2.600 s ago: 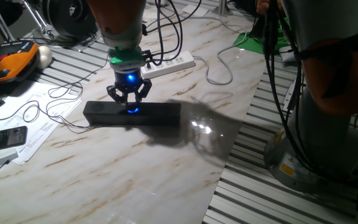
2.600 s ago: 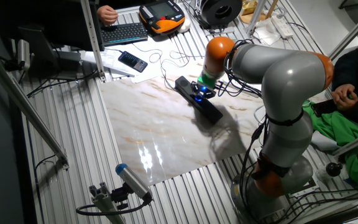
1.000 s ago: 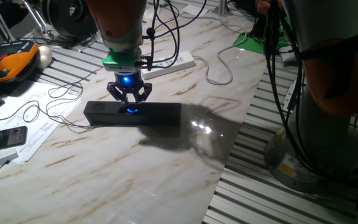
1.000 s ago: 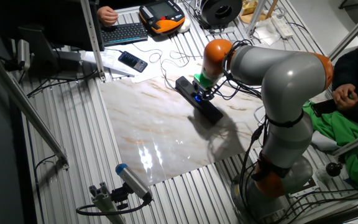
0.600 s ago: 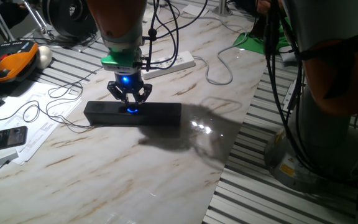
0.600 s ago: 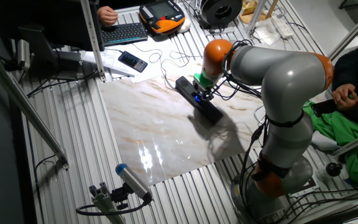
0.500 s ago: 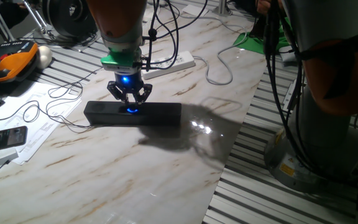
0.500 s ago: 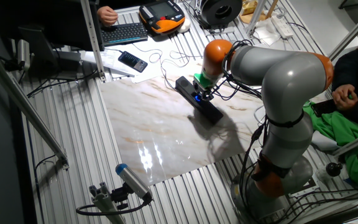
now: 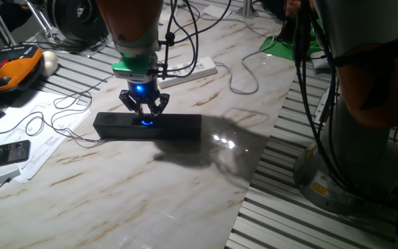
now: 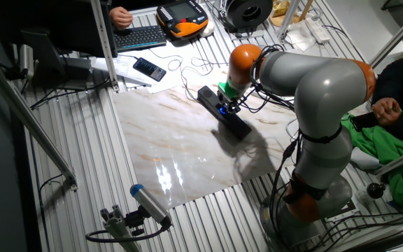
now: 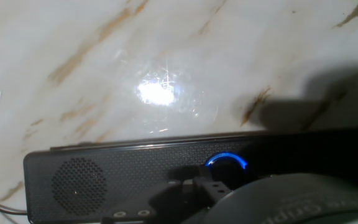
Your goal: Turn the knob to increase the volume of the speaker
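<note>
Blue-ringed knob (on the speaker) sits directly beneath the gripper.

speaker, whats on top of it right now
The claw sits over the knob at the middle of the speaker. Only the blue ring shows; the contact is hidden, so grip is unclear.

The hand hides most of the knob.
</note>
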### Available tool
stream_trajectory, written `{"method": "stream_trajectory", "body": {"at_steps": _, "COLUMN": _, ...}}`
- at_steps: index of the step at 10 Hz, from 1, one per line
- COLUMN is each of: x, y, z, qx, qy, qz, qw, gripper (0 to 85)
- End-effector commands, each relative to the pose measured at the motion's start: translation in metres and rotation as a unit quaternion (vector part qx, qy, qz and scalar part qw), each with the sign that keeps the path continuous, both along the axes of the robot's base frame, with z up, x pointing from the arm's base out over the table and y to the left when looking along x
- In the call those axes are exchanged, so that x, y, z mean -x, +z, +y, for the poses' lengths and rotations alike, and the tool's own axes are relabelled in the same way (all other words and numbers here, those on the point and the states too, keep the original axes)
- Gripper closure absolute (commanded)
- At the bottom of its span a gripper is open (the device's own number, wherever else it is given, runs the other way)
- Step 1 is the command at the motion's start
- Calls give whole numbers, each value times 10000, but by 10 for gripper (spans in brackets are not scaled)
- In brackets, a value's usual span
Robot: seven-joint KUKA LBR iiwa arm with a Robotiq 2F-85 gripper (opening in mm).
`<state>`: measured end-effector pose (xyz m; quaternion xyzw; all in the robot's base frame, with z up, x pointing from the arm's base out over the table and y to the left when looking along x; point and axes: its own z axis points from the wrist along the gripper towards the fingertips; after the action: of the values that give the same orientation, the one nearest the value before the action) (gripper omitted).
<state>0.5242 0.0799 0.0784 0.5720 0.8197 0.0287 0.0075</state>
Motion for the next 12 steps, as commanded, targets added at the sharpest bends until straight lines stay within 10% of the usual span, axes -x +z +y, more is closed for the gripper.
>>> {"method": "stream_trajectory", "body": {"at_steps": 1, "x": -6, "y": 9, "z": 6, "qx": 23, "qy": 1, "qz": -6, "qw": 10000, "gripper": 510}}
{"method": "stream_trajectory", "body": {"at_steps": 4, "x": -8, "y": 26, "z": 28, "qx": 79, "qy": -107, "qz": -18, "qw": 9999, "gripper": 170}}
{"method": "stream_trajectory", "body": {"at_steps": 9, "x": -55, "y": 171, "z": 15, "qx": -211, "qy": 950, "qz": 212, "qw": 9950, "gripper": 170}}
{"method": "stream_trajectory", "body": {"at_steps": 12, "x": -58, "y": 280, "z": -50, "qx": -438, "qy": 2316, "qz": 315, "qw": 9713, "gripper": 170}}
